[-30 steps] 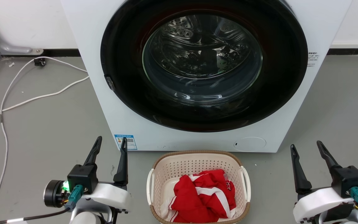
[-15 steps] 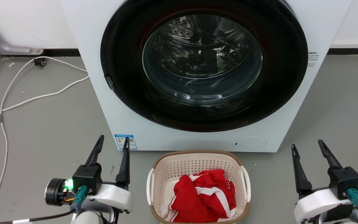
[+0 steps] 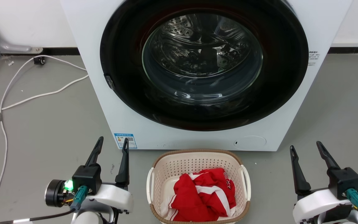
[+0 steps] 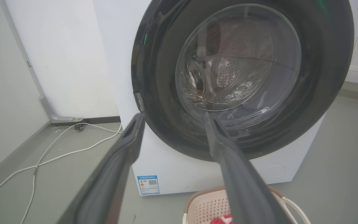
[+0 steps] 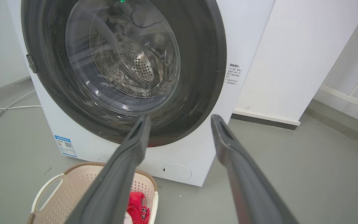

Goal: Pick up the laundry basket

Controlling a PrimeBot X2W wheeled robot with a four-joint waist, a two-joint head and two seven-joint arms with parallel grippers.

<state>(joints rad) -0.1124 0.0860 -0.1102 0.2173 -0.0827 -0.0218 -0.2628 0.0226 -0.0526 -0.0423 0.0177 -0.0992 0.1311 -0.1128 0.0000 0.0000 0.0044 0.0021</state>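
Since both hands hang empty either side of it, I'd call this the very start of the approach, nothing gripped yet. So the laundry basket (image 3: pixel 194 162) sits on the floor (image 3: pixel 42 133) just in front of the washer (image 3: pixel 104 102), roughly centred under the round door, with a red and white garment (image 3: pixel 204 194) bunched in the bottom. Can't tell if the far rim actually touches the washer front or there's a sliver of gap. Off to the basket's left is the left hand (image 3: pixel 112 140), fingers spread wide and pointing up toward the washer, holding nothing. Same deal for the right hand (image 3: pixel 305 145) on the other side, wide open and empty, and it looks a bit further out from the basket than the left one. My take on doing this well: go for the two white side handles, so the left handle (image 3: pixel 149 183) for the left hand and the right handle (image 3: pixel 246 179) for the right, and bring both in together so the basket doesn't get shoved sideways across the floor. Fingers need to tip down and come in low, since right now they aim at the door rather than the handles. Get a finger through each loop before closing, not just a pinch on the woven rim. Then lift both sides evenly, because the clothes sit toward the near end and a lopsided pull could tilt it.
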